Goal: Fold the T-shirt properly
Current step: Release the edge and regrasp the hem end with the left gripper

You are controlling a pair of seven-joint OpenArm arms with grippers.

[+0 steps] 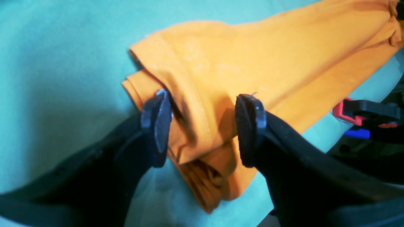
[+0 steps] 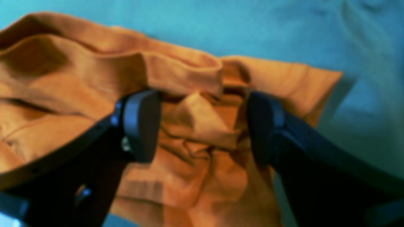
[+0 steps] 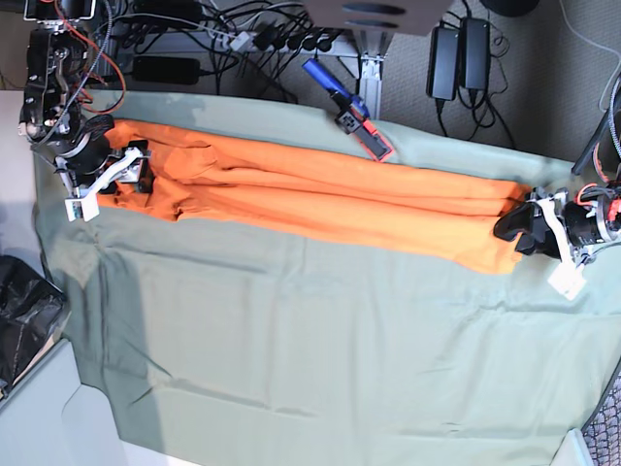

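Observation:
The orange T-shirt [image 3: 320, 199] lies gathered into a long narrow band across the far part of the table. My left gripper [image 3: 522, 231] is at the band's right end in the base view. The left wrist view shows this gripper [image 1: 203, 126] open, its pads [image 1: 157, 126] standing apart on either side of a bunched fold of the T-shirt [image 1: 252, 56]. At the band's left end my right gripper [image 3: 131, 170] is also open [image 2: 203, 126], and crumpled fabric of the T-shirt [image 2: 79, 78] lies loose between its fingers [image 2: 142, 123].
A grey-green cloth [image 3: 310, 359] covers the table under the shirt. A red and blue clamp [image 3: 349, 109] lies at the far edge, close to the shirt, and shows in the left wrist view [image 1: 347, 113]. Cables and power bricks [image 3: 456, 49] sit behind. A black bag [image 3: 24, 320] is at the left.

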